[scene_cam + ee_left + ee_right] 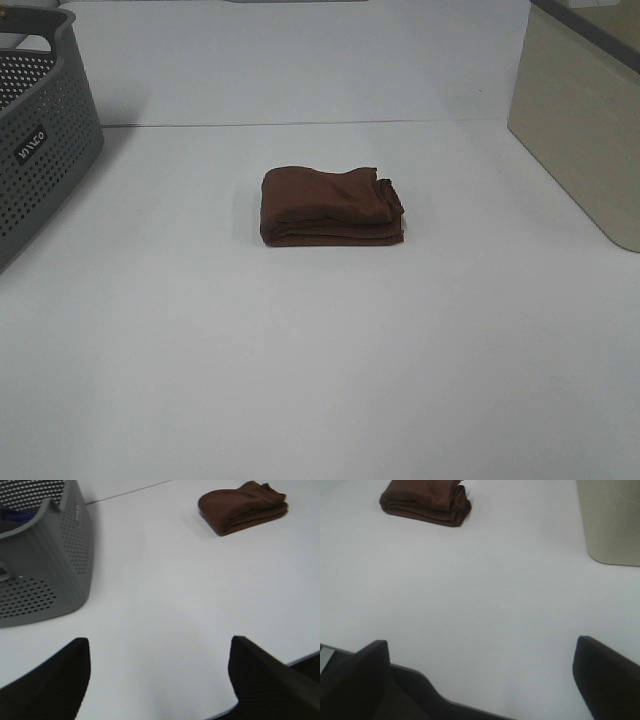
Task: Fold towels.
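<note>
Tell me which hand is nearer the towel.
Neither clearly. The left hand and right hand are both open, pulled back well short of the folded towel, on opposite sides.

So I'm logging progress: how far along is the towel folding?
Folding looks done: the towel sits as a compact stack on the table. Nothing is in hand; the left gripper and right gripper are open and far from it. Little seems left, perhaps binning it.

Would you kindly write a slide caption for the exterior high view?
Folded brown towel lies on the white table, between a grey basket and a beige bin.
</note>
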{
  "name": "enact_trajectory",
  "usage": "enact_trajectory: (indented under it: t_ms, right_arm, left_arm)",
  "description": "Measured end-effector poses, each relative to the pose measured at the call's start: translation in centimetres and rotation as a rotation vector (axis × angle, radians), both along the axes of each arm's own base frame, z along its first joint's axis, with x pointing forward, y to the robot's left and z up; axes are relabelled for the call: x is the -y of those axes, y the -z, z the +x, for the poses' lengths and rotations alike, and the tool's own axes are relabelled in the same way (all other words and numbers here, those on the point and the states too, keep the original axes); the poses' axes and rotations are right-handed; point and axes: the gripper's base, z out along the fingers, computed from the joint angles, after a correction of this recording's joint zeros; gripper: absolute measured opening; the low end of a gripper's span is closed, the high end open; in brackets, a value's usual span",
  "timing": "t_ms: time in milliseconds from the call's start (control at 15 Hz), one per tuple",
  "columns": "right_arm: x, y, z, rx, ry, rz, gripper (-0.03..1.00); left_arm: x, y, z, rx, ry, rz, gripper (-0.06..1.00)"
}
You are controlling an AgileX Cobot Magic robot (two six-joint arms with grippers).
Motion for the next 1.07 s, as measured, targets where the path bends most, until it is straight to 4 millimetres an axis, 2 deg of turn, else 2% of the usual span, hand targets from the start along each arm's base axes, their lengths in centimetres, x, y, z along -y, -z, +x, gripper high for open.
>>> enact_trajectory:
  t_ms: [133, 267, 600, 1067]
  right_arm:
    - [0.0, 0.0, 0.1, 0.000, 0.101, 0.000, 0.93]
    - [0.1, 0.0, 0.1, 0.003, 0.169, 0.000, 0.93]
    - [0.0, 0.1, -1.3, 0.098, 0.181, 0.009, 0.93]
    - [0.0, 0.1, -1.4, 0.101, 0.181, 0.009, 0.93]
  left_arm:
    - [0.0, 0.0, -0.2, 0.020, -0.112, -0.001, 0.73]
    - [0.0, 0.0, -0.2, 0.021, -0.135, 0.000, 0.73]
    - [0.0, 0.0, -0.2, 0.021, -0.134, 0.000, 0.73]
    - [0.0, 0.0, -0.2, 0.021, -0.134, 0.000, 0.73]
